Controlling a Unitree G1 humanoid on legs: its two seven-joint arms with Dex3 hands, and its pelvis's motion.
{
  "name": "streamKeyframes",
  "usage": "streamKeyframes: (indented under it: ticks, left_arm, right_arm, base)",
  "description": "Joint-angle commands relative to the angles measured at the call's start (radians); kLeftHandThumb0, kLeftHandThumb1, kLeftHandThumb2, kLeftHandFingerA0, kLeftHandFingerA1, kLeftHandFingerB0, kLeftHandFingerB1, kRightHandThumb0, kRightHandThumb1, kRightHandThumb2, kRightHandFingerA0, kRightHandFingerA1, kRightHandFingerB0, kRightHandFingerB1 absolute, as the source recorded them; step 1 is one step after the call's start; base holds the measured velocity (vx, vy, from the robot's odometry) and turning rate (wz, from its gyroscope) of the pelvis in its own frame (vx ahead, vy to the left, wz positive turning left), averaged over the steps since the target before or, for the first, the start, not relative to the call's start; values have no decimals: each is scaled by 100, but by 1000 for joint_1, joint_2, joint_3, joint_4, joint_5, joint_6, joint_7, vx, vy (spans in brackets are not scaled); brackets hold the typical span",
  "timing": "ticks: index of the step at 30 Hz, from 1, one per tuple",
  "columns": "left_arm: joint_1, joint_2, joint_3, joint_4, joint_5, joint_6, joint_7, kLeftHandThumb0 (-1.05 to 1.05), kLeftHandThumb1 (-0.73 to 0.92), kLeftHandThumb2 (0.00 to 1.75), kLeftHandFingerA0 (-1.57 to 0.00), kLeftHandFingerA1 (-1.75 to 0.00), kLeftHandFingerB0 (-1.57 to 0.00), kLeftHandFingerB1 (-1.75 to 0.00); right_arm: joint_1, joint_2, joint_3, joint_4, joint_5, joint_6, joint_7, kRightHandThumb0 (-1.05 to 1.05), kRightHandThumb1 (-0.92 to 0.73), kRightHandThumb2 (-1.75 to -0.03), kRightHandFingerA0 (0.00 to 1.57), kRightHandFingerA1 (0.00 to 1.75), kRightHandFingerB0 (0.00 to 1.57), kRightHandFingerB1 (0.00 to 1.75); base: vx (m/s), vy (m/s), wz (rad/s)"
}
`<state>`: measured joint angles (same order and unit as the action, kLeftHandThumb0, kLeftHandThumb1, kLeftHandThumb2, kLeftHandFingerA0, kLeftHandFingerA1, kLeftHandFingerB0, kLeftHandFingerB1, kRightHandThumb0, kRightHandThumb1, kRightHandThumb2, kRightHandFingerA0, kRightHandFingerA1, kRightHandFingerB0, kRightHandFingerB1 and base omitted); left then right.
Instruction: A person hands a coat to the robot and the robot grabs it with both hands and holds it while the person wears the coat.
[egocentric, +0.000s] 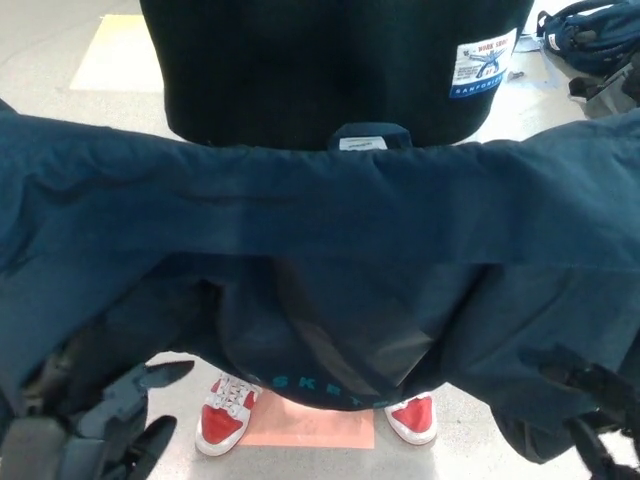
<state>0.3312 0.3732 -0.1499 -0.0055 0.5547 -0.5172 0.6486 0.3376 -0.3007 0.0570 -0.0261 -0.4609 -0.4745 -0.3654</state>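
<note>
A dark navy coat (320, 230) is spread wide across the head view, its collar tag (362, 143) toward a person in a black top (330, 60) who stands close behind it. Below the coat's hem I see the person's red and white shoes (225, 420). My left hand (100, 425) is at the lower left, under the coat's edge, with fingers apart and holding nothing. My right hand (590, 400) is at the lower right against the coat's lower folds, its fingers also spread. The person's hands are hidden.
Dark blue bags (590, 30) lie on the floor at the far right. A yellow floor mark (110, 55) is at the far left, and an orange mark (310, 430) lies between the shoes.
</note>
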Motion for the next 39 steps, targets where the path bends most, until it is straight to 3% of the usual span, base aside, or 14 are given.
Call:
streamKeyframes:
  ticks: [1,10,16,17,22,24,25,26,28,29,32,34,35,39]
  left_arm:
    - [246,-7,293,-555,-31,-458,52,-19,58,58,-88,-53,-81,-50]
    - [359,-11,446,-769,-241,-571,-17,-13,43,53,-104,-59,-90,-54]
    - [639,21,652,-901,-451,-647,-102,-25,55,56,-88,-56,-86,-55]
    - [727,79,694,-864,-514,-750,-117,-15,57,56,-69,-53,-72,-53]
    - [745,274,688,-814,-633,-849,-131,-8,59,57,-57,-54,-62,-50]
    - [552,251,796,-822,-617,-705,-128,-29,65,58,-52,-52,-47,-45]
    - [331,300,839,-808,-533,-557,-121,-52,49,75,-12,-54,-33,-54]
    - [113,369,833,-775,-431,-411,-124,-62,44,74,-6,-50,-27,-51]
    - [98,263,696,-820,-362,-219,-149,-76,45,81,-5,-28,-20,-41]
    - [177,187,668,-883,-341,-97,-184,-75,54,58,-10,-26,-20,-29]
    - [244,271,700,-879,-435,54,-309,-65,41,76,-3,-27,-12,-32]
    - [169,377,717,-822,-451,172,-396,-71,53,56,0,-26,-10,-26]
    - [151,402,730,-810,-434,208,-427,-73,46,81,-1,-14,-9,-23]
    - [-3,511,689,-707,-368,285,-505,-73,45,86,0,-23,0,-16]
  right_arm:
    - [143,9,-216,-439,68,-380,-83,-2,-71,-60,98,63,66,51]
    - [168,55,-289,-628,132,-368,-60,-2,-69,-59,98,66,77,53]
    - [126,42,-346,-706,203,-367,-33,-7,-67,-63,97,72,75,58]
    - [124,50,-358,-731,215,-363,-36,-17,-68,-60,97,71,76,54]
    - [112,41,-371,-797,247,-304,-8,-21,-64,-60,83,62,58,45]
    - [99,7,-414,-812,217,-276,23,-37,-59,-57,54,51,32,34]
    - [105,-24,-447,-837,202,-228,61,-65,-61,-63,14,39,10,24]
    - [118,-64,-470,-869,211,-159,115,-75,-47,-84,2,28,10,18]
    - [119,-112,-484,-885,243,-84,175,-78,-50,-87,0,16,3,12]
    - [116,-131,-497,-893,246,-43,202,-76,-49,-88,0,18,0,12]
    - [89,-194,-563,-936,216,98,289,-81,-53,-91,0,24,0,8]
    - [37,-263,-571,-961,231,227,360,-80,-52,-90,0,14,0,8]
    - [10,-290,-570,-957,238,257,378,-79,-52,-89,0,19,0,9]
    - [-116,-393,-550,-911,205,347,450,-77,-51,-89,1,27,0,10]
  base:
    - [0,0,0]
    - [0,0,0]
    - [0,0,0]
    - [0,0,0]
    - [0,0,0]
    - [0,0,0]
    - [0,0,0]
    - [0,0,0]
    - [3,-4,4]
    - [0,0,0]
    - [10,3,-3]
    - [10,4,-3]
    - [17,0,9]
    - [0,0,0]
